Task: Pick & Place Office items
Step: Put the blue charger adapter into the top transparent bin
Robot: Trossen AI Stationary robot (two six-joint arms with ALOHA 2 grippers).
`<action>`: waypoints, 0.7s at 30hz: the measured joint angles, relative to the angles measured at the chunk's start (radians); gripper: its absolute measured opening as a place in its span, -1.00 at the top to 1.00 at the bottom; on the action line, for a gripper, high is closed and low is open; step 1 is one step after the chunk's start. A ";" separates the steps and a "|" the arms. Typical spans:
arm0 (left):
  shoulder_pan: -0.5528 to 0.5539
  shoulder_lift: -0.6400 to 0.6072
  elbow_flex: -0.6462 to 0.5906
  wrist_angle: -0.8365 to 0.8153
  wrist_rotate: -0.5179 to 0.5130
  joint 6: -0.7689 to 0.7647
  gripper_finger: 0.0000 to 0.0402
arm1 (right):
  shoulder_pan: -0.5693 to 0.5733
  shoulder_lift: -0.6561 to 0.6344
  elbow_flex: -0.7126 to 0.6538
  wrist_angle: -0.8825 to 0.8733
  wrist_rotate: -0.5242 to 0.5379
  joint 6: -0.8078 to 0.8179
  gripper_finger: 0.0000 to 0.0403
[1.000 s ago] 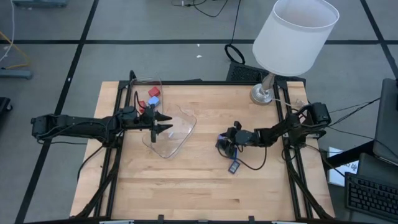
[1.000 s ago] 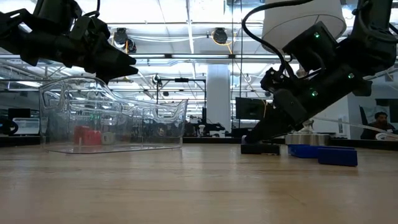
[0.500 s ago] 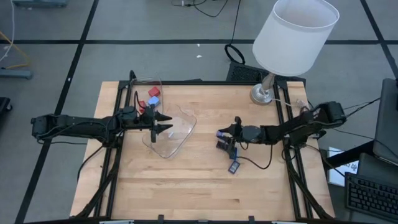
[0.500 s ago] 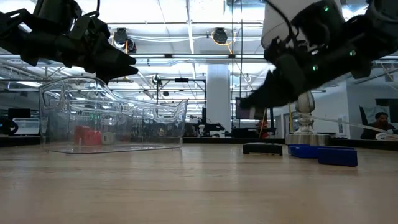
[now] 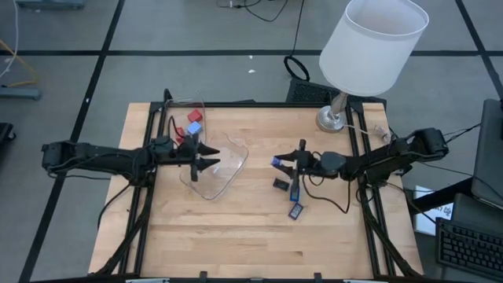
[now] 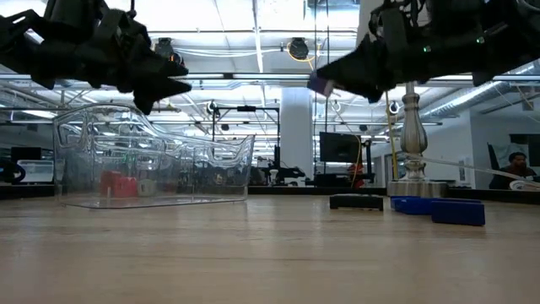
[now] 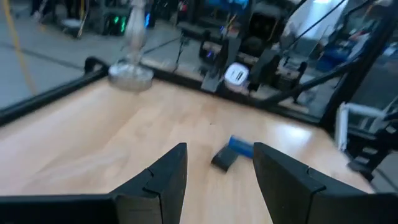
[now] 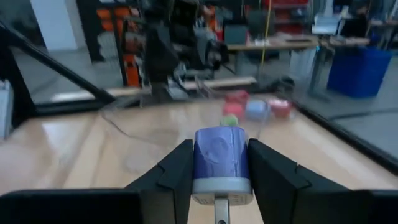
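My right gripper (image 5: 280, 163) is shut on a small purple-blue piece (image 8: 221, 155) and hangs well above the table's middle, as the low view (image 6: 325, 83) shows. A dark flat rectangle (image 5: 280, 185) and a blue rectangle (image 5: 295, 211) lie flat on the wood below it. Red and blue cubes (image 5: 193, 123) and a green bit (image 8: 231, 119) sit at the far left by the clear containers. My left gripper (image 5: 208, 155) is open and hovers over a clear container (image 5: 214, 174), touching nothing. My right gripper pinches the purple-blue piece by its two opposite sides (image 8: 198, 163) between both fingers. The fingers come at it about level, pointing toward the table's left. The piece is lifted clear of the table and stands out past the fingertips (image 6: 319, 84).
A white-shaded lamp (image 5: 369, 47) stands with its base (image 5: 333, 119) at the far right corner. Clear containers (image 6: 152, 160) take up the far left part. Dark and blue pieces (image 7: 230, 154) lie mid-table. Bare wood stretches along the near edge (image 5: 236, 244).
My right gripper has risen from the tabletop with the purple-blue piece in its fingers and drifted slightly toward the far edge. The piece is now lifted clear. The dark rectangle it stood over has stayed on the table.
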 joint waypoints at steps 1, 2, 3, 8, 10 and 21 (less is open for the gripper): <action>-0.007 0.017 0.000 0.034 0.000 0.001 0.09 | 0.000 0.000 0.000 0.021 -0.014 -0.003 0.39; -0.014 0.040 0.001 0.068 0.000 0.007 0.09 | 0.000 0.000 0.000 0.045 -0.028 -0.003 0.39; -0.023 0.063 0.000 0.103 0.000 0.019 0.09 | 0.000 0.000 0.000 0.069 -0.047 -0.004 0.39; -0.074 0.188 0.001 0.311 -0.019 0.099 0.09 | 0.005 0.006 0.000 0.143 -0.122 0.003 0.39; -0.092 0.242 0.010 0.371 -0.050 0.133 0.09 | 0.014 0.005 0.000 0.167 -0.122 0.002 0.39; -0.163 0.516 0.272 0.310 -0.132 0.109 -0.12 | 0.057 0.005 0.001 0.221 -0.122 -0.025 0.39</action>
